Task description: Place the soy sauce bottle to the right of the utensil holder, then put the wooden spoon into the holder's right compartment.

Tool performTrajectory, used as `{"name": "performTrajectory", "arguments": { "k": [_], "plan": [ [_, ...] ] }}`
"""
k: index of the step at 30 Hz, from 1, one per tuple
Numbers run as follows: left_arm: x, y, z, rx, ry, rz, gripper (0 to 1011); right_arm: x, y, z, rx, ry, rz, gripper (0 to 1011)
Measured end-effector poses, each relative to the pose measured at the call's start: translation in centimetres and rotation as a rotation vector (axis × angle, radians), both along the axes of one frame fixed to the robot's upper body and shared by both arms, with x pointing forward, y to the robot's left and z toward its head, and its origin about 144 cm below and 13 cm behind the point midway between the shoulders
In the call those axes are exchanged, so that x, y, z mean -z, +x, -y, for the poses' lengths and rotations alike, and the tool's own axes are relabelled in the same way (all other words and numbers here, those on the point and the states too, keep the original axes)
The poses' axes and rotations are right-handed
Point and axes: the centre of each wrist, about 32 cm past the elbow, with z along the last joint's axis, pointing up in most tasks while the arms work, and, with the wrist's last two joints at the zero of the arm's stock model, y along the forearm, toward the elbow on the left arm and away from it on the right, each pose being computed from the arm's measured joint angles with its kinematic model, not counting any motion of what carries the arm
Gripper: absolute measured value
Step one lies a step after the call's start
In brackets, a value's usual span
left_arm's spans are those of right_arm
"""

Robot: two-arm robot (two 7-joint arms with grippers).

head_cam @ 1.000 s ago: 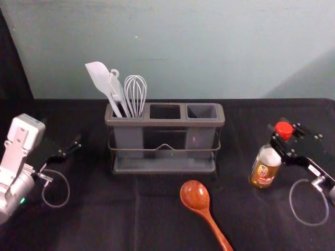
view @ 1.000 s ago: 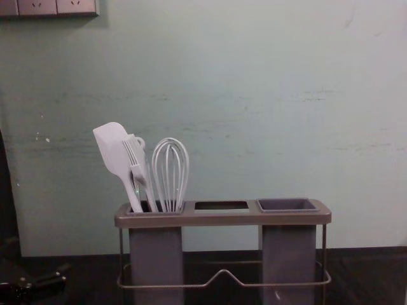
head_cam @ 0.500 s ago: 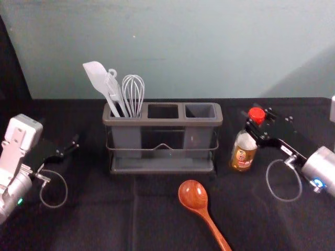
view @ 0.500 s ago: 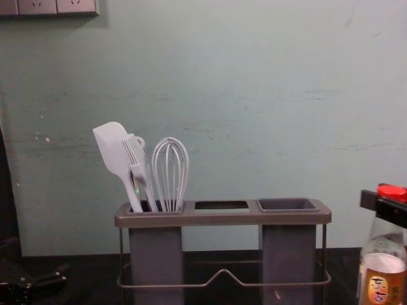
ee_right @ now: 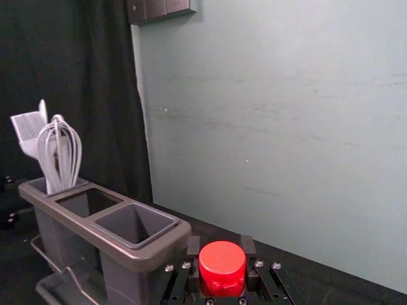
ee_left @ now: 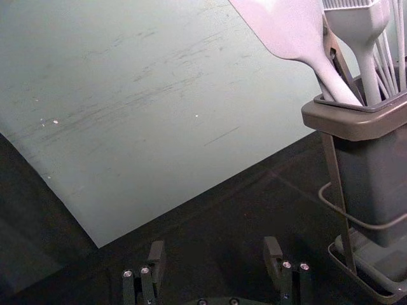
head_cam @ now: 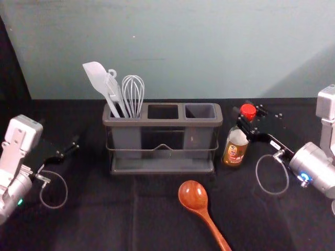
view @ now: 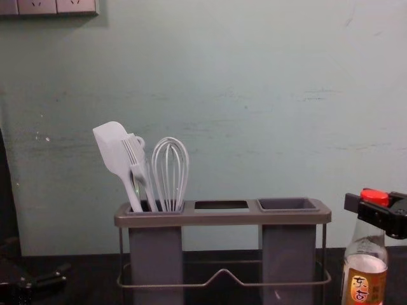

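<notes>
"What is seen right of the utensil holder point(head_cam: 162, 122)?"

"A silver cylinder point(head_cam: 316, 164), lit blue; a looped grey cable point(head_cam: 272, 194) is attached to black, screw-studded parts point(head_cam: 261, 137)."

"And left of it?"

"Another silver casing point(head_cam: 14, 192), marked by a green light point(head_cam: 20, 201)."

And there it is in the chest view, on the soy sauce bottle point(view: 366, 262): its orange label point(view: 376, 283) reads 东古, two dark characters stacked one above the other! Smaller print runs beside them, too small to make out.
</notes>
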Motion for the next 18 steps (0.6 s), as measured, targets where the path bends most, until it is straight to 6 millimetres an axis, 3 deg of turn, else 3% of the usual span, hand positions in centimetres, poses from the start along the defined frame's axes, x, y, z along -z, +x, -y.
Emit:
{"name": "performTrajectory", "arguments": {
  "k": [13,18],
  "plan": [
    [0.00,0.00,0.00,0.000,0.000,0.000,1011,0.76,0.28,-0.10,0.017,0.035,0.000,399],
    [0.00,0.00,0.00,0.000,0.000,0.000,1012,0.73,0.09,-0.12,0.020,0.050,0.005,573]
  ]
}}
